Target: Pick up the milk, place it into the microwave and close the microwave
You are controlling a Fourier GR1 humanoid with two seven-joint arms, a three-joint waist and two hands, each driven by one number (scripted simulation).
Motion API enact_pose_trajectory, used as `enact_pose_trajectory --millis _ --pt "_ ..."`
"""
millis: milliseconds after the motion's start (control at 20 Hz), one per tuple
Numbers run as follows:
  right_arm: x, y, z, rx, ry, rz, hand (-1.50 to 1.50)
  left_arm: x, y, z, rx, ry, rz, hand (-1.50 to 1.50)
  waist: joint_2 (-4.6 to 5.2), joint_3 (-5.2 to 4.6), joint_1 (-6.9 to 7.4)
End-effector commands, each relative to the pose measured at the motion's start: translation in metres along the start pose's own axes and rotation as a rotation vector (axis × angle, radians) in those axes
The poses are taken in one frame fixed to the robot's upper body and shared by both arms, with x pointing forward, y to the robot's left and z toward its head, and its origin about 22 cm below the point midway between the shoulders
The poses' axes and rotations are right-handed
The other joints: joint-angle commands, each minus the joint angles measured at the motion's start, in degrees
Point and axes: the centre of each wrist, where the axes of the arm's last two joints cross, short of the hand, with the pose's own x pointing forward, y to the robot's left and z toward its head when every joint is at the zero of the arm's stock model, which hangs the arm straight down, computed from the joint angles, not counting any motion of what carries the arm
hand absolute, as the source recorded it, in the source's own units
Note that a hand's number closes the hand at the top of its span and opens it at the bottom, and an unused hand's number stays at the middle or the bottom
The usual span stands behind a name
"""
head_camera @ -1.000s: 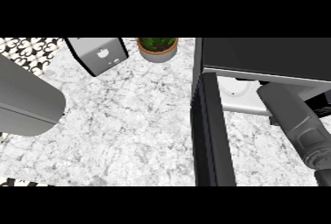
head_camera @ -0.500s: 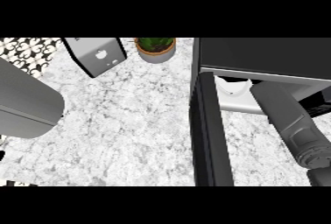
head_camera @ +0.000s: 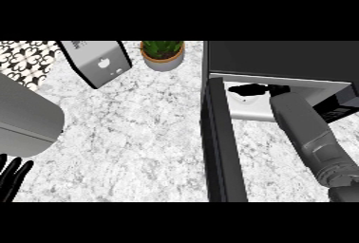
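No milk carton can be made out inside the open microwave (head_camera: 280, 57) at the right, partly hidden by my arm. My right forearm reaches up into the cavity. My right hand (head_camera: 258, 88) is over the microwave's white floor with its black fingers stretched out to the left. The dark door (head_camera: 219, 152) stands open toward me, left of that arm. At the lower left edge my left hand (head_camera: 11, 178) rests open, fingers up, below a grey rounded object.
A silver box-shaped appliance (head_camera: 98, 61) stands at the back left of the marble counter (head_camera: 133, 142). A potted plant (head_camera: 163, 53) is beside it, close to the microwave's left side. Patterned tiles (head_camera: 24, 59) show at the far left.
My right forearm has drawn back a little in the microwave, and the hand has now come into view nearer the opening. The left hand has come into sight at the lower left.
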Motion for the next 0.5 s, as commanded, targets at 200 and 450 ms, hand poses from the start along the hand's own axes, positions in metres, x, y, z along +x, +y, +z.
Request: enact_pose_trajectory --millis 200,450 --pt "-0.026 -0.003 0.034 0.033 0.057 -0.262 -1.50 -0.014 -0.019 -0.015 -0.076 0.026 0.040 -1.50 -1.19 -0.18 -2.68" --pt "-0.041 0.000 0.059 0.053 0.072 -0.425 -1.50 -0.001 -0.043 -0.033 -0.096 0.007 0.062 1.50 -1.43 -0.15 -3.19"
